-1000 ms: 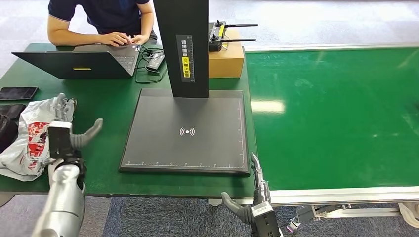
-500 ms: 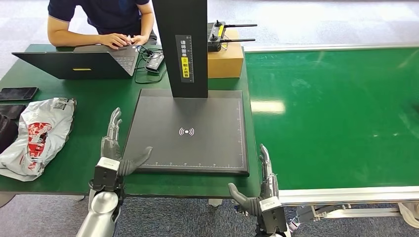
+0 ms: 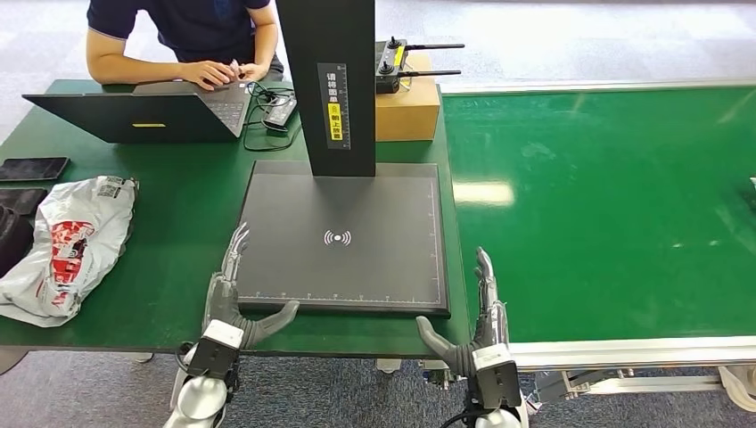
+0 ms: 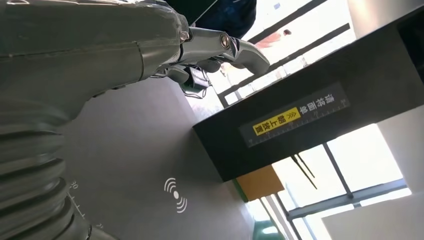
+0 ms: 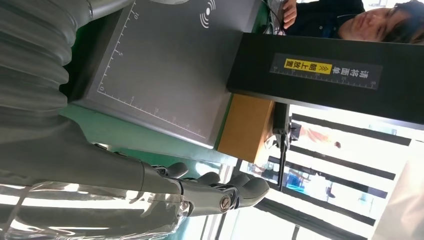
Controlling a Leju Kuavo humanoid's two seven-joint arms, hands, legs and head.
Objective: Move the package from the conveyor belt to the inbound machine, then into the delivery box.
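Package [image 3: 64, 242], a crumpled white plastic mailer with red print, lying on the green table [image 3: 192, 192] at far left, well apart from both hands. Left hand [image 3: 234, 299] at the near left corner of the dark scanner platform [image 3: 343, 236], fingers spread and straight, thumb out, holding nothing. Right hand [image 3: 472, 330] near the platform's near right corner, beside the green conveyor belt [image 3: 606, 205], likewise spread and empty. Black scanner post [image 3: 332, 80] upright at the platform's back edge, cardboard box [image 3: 408, 111] just beside it. Person [image 3: 192, 36] seated behind an open laptop [image 3: 134, 116]. Dark phone [image 3: 34, 168] near the table's left edge.
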